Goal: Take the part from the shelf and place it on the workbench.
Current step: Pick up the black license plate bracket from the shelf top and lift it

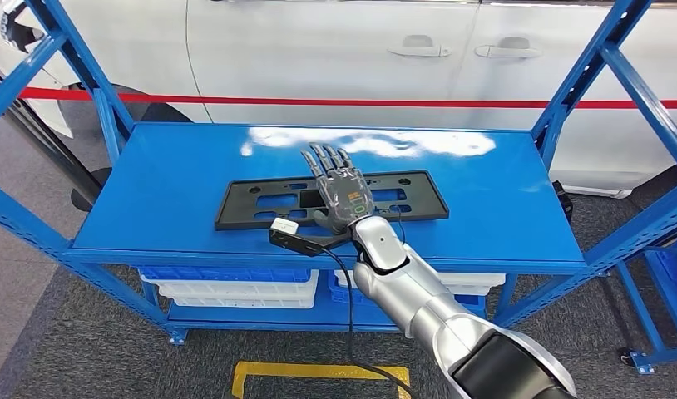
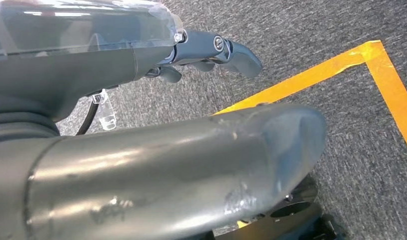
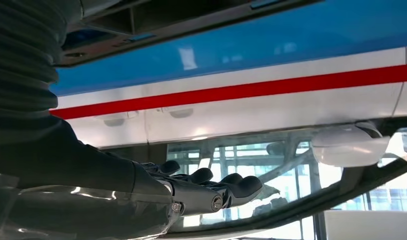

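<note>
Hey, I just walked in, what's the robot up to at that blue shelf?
The robot is reaching its right hand over a flat black plastic part that lies on the top of the blue shelf. The fingers are spread above the part's middle and it is not gripped or lifted yet. The left hand hangs low over grey carpet with yellow floor tape, holding nothing. A white car stands behind the shelf.

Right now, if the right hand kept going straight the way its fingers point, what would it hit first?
Probably nothing nearby: the right hand sits over the black part, fingers pointing across the blue shelf toward the white car. Depth is unclear.
</note>
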Available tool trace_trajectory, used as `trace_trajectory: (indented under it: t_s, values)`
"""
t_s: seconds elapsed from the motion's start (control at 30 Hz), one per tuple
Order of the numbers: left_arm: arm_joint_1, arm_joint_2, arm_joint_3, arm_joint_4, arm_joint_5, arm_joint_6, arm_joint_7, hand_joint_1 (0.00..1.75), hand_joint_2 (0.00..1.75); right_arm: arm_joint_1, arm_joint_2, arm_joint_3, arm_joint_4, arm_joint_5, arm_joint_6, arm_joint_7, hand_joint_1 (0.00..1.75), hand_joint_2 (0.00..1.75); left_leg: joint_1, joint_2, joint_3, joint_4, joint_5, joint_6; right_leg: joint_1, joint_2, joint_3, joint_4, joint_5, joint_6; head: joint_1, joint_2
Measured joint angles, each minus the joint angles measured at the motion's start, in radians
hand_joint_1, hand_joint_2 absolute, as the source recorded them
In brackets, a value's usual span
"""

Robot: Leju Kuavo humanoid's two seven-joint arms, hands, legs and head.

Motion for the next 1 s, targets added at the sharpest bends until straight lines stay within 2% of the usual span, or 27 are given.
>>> trace_trajectory:
  t_s: [0.3,0.47,0.63,0.83,1.0]
  values:
    - [0.001,0.000,-0.011,0.000,0.001,0.004,0.015,0.00,0.00,-0.004,0.000,-0.009,0.037,-0.014,-0.008,-0.023,0.00,1.75,0.000,0.000,0.000,0.000,0.000,0.000,0.000,0.000,0.000,0.000,0.000,0.000,0.000,0.000]
    - [0.001,0.000,-0.015,0.000,0.016,0.008,0.015,0.00,0.00,0.001,0.005,-0.035,0.019,-0.056,-0.041,-0.084,0.00,1.75,0.000,0.000,0.000,0.000,0.000,0.000,0.000,0.000,0.000,0.000,0.000,0.000,0.000,0.000]
    - [0.002,0.001,-0.015,0.000,0.036,0.011,0.010,0.00,0.00,0.036,0.009,-0.044,-0.107,-0.081,-0.036,-0.119,0.00,1.75,0.000,0.000,0.000,0.000,0.000,0.000,0.000,0.000,0.000,0.000,0.000,0.000,0.000,0.000]
    - [0.003,0.002,-0.014,0.000,0.069,0.028,-0.012,0.00,0.00,0.106,0.007,-0.036,-0.331,-0.122,-0.012,-0.165,0.00,1.75,0.000,0.000,0.000,0.000,0.000,0.000,0.000,0.000,0.000,0.000,0.000,0.000,0.000,0.000]
    - [0.004,0.004,-0.010,0.000,0.082,0.031,-0.022,0.00,0.00,0.175,-0.006,0.004,-0.468,-0.117,0.040,-0.158,0.00,1.75,0.000,0.000,0.000,0.000,0.000,0.000,0.000,0.000,0.000,0.000,0.000,0.000,0.000,0.000]
